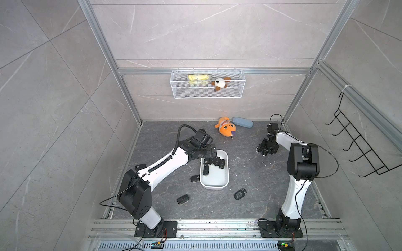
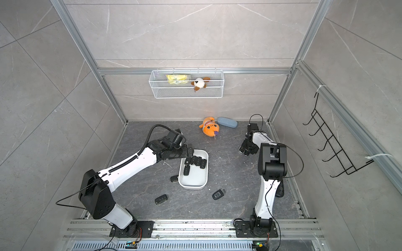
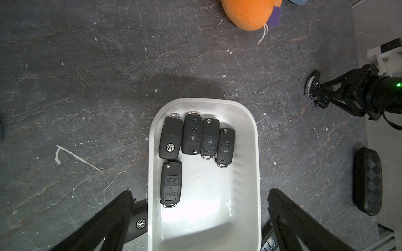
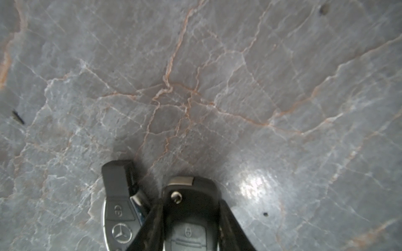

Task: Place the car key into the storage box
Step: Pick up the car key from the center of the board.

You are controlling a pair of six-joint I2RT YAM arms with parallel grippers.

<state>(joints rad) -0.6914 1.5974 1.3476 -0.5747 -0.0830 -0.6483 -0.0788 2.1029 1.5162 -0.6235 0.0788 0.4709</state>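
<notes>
We note: right gripper (image 4: pixel 190 208) clamped on black plastic flip car key (image 4: pixel 195 189); left gripper (image 3: pixel 201 200) spread wide above white rounded plastic storage box (image 3: pixel 258 165) holding 5 keys (image 3: pixel 171 183).

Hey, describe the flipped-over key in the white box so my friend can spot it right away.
Find the white storage box on the dark stone floor. Four black car keys lie side by side at one end of it, with a fifth apart. The end key of the four lies buttons down, alone among them showing a round VW badge.
</notes>
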